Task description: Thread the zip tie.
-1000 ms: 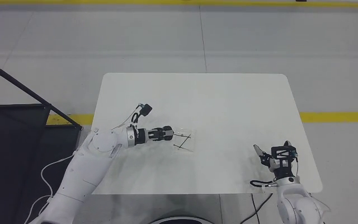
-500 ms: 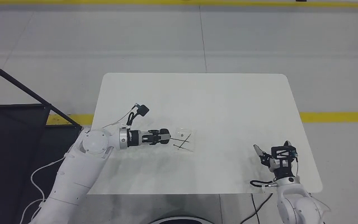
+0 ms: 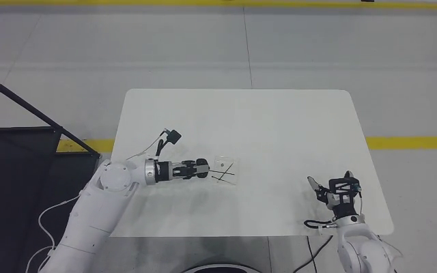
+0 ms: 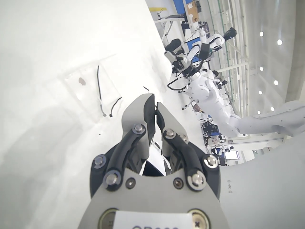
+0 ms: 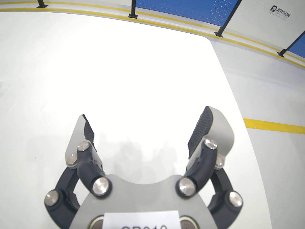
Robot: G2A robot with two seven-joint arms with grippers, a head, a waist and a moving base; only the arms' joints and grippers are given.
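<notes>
**Finding 1, task item.** Two black ties lie on a clear plastic bag (image 3: 220, 161) on the white table (image 3: 273, 123), left of its centre. They are a straight zip tie (image 4: 99, 84) and a curved zip tie (image 4: 115, 106). In the top view they cross. One runs roughly left to right, the other slants from near-left to far-right.

**Finding 2, left gripper (image 4: 155, 98).** It points right, with its tips just beside the left edge of the bag. The jaws are drawn together to a thin slit. A dark sliver sits between the tips; it is the end of a third tie, held in the jaws.

**Finding 3, right gripper (image 5: 146, 114).** It sits at the near right of the table, well apart from the ties. The jaws are wide apart and hold nothing.

**Assessment.** The ties lie directly right of the left jaws, so that arm is much the nearer. The held tie sticks out almost in line with the gripper's reach. The jaws already pinch it by its end. Threading is not yet evident.
</notes>
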